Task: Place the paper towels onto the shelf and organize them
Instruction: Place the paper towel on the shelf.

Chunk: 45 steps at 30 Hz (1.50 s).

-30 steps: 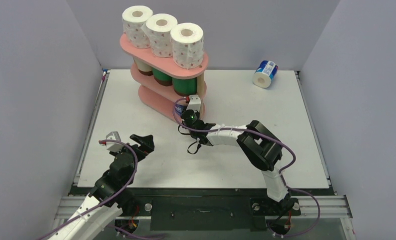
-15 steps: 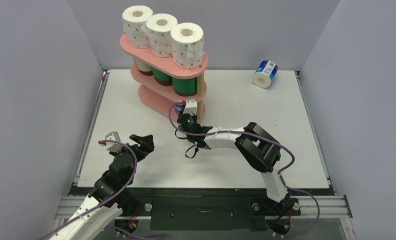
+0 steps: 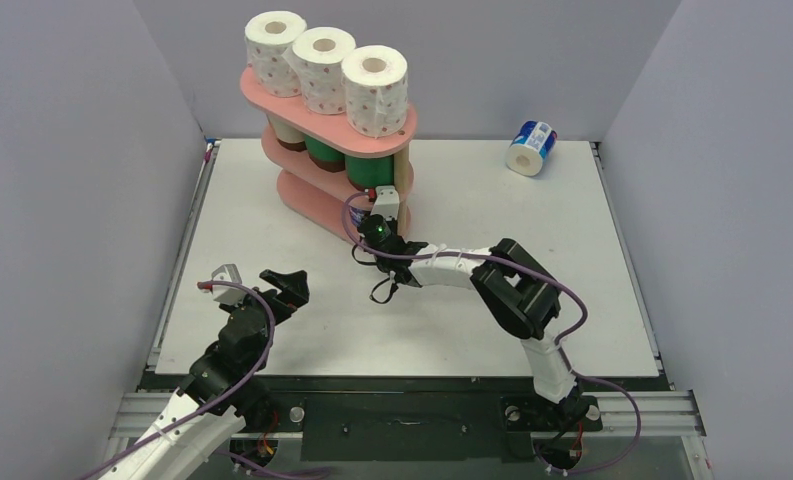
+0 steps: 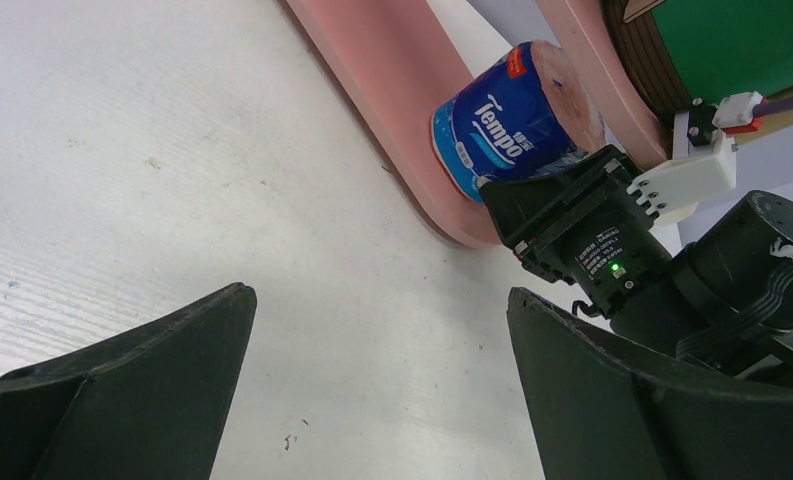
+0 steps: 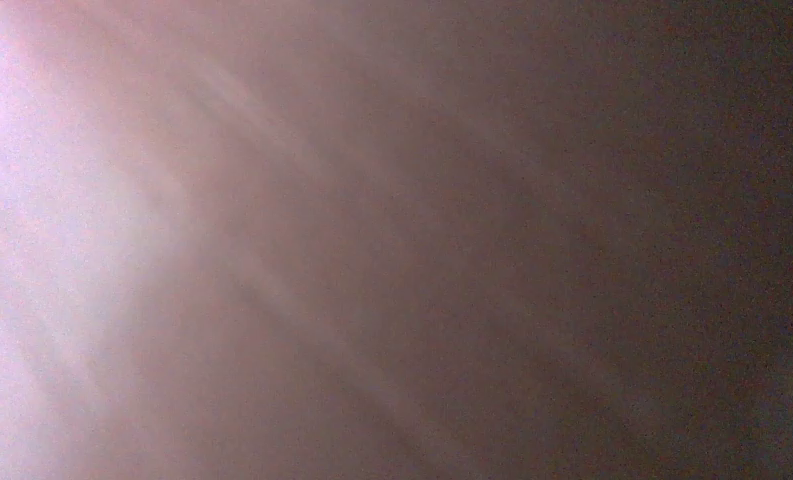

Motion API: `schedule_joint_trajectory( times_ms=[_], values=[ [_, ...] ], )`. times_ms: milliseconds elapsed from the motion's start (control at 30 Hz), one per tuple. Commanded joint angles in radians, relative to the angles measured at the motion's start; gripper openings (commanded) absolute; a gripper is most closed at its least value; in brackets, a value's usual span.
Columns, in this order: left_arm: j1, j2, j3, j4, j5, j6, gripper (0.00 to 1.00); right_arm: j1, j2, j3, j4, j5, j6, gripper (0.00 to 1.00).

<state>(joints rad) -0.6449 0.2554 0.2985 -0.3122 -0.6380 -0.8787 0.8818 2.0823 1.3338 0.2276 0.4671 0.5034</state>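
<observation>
Blue-wrapped roll (image 4: 502, 125) rests on shelf's (image 4: 392, 90) bottom board, touching right pincer (image 4: 544, 172).

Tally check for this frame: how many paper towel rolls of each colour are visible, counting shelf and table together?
white red-dotted rolls: 3
cream roll: 1
green-wrapped rolls: 2
blue-white rolls: 2, one on the bottom board of the shelf at, one on the table at
Total: 8
</observation>
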Motion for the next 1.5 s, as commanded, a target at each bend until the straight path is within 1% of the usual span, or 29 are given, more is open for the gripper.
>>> schedule_joint_trajectory(
  times_ms=[0,200,367,433,600,733,800,833,933,1000,1033,1133,1233,1267,1300,1333,1433,1467],
  values=[
    [0.006,-0.002,0.000,0.016,0.012,0.012,0.97,-0.011,0.014,0.041,0.006,0.007,-0.014,0.18],
    [0.007,0.003,-0.001,0.022,0.012,0.012,0.97,-0.009,0.001,0.027,0.011,0.008,-0.017,0.18],
    [0.006,0.003,0.001,0.018,0.008,0.015,0.97,0.018,-0.063,-0.047,0.033,0.032,-0.044,0.20],
    [0.006,0.002,0.004,0.017,0.004,0.019,0.97,0.029,-0.111,-0.094,0.037,0.037,-0.048,0.22],
    [0.007,0.005,0.011,0.017,0.004,0.024,0.97,0.050,-0.302,-0.263,-0.006,0.057,-0.039,0.29],
    [0.006,0.010,0.017,0.018,0.018,0.027,0.97,0.039,-0.471,-0.371,-0.120,0.139,0.018,0.32],
    [0.005,0.015,0.017,0.019,0.026,0.027,0.97,0.007,-0.553,-0.412,-0.197,0.163,0.062,0.33],
    [0.006,0.016,0.017,0.019,0.034,0.027,0.97,-0.027,-0.604,-0.428,-0.238,0.164,0.079,0.33],
    [0.005,0.030,0.013,0.031,0.054,0.025,0.97,-0.126,-0.710,-0.506,-0.287,0.121,0.165,0.36],
    [0.005,0.044,0.010,0.044,0.070,0.020,0.97,-0.243,-0.780,-0.545,-0.288,0.096,0.210,0.41],
    [0.005,0.049,0.010,0.049,0.079,0.018,0.97,-0.272,-0.817,-0.553,-0.287,0.073,0.222,0.44],
    [0.005,0.075,0.007,0.078,0.094,0.011,0.97,-0.421,-0.855,-0.553,-0.278,0.006,0.275,0.52],
    [0.004,0.095,0.003,0.110,0.118,0.008,0.97,-0.538,-0.844,-0.528,-0.225,-0.080,0.341,0.61],
    [0.006,0.099,0.002,0.115,0.122,0.007,0.97,-0.596,-0.837,-0.523,-0.178,-0.095,0.358,0.62],
    [0.004,0.107,0.002,0.125,0.129,0.007,0.97,-0.627,-0.814,-0.513,-0.154,-0.137,0.389,0.64],
    [0.004,0.111,0.002,0.128,0.131,0.011,0.97,-0.685,-0.779,-0.502,-0.111,-0.155,0.401,0.65],
    [0.006,0.124,0.002,0.135,0.127,0.020,0.97,-0.780,-0.687,-0.406,-0.079,-0.197,0.430,0.67],
    [0.006,0.125,0.004,0.135,0.126,0.024,0.97,-0.827,-0.631,-0.368,-0.063,-0.222,0.443,0.67]
  ],
)
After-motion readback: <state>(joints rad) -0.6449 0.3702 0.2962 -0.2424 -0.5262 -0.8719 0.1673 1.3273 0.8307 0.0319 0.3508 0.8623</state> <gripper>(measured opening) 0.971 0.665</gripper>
